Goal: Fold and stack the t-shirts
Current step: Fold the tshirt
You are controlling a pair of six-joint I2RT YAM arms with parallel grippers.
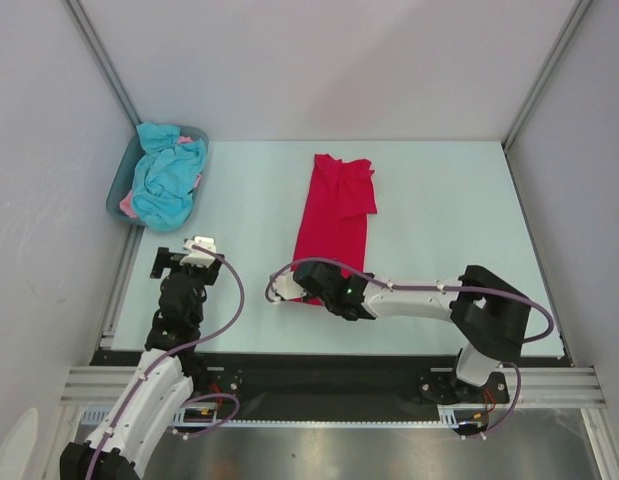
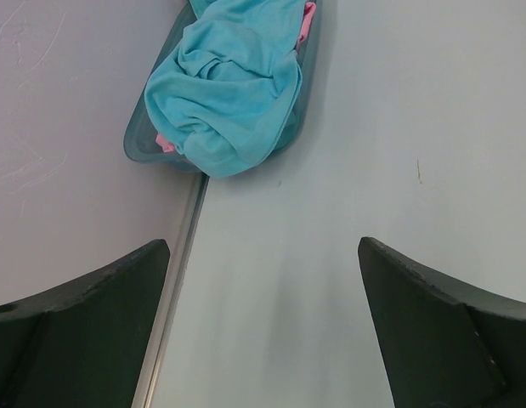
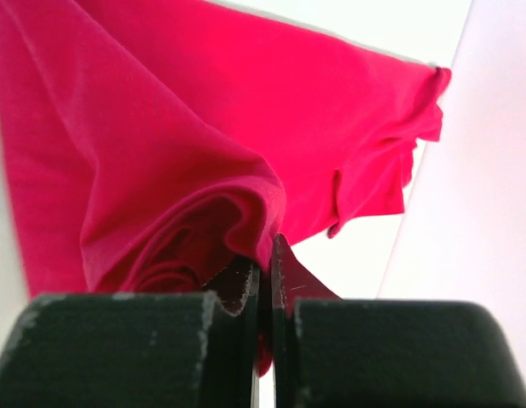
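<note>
Top view: the red t-shirt (image 1: 334, 215) is laid lengthwise mid-table (image 1: 439, 220), its near hem pinched by the right gripper (image 1: 307, 285). Left wrist: the left gripper (image 2: 263, 255) is held wide apart, touching nothing, with the turquoise t-shirt (image 2: 229, 93) heaped in the tub (image 2: 137, 140) ahead. Right wrist: the jaws are clamped together on a red fold.

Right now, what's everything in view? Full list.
red shirt: 1, crimson, mid-table, lying in a long strip, near end lifted
blue shirt: at least 1, turquoise, heaped in the tub
pink shirt: count unclear, pink, peeking out under the blue
tub: 1, grey-blue, far left corner of the table
table: 1, pale
left gripper: 1, black, open, empty, near the left edge, facing the tub
right gripper: 1, black, shut on the red shirt's near end
</note>
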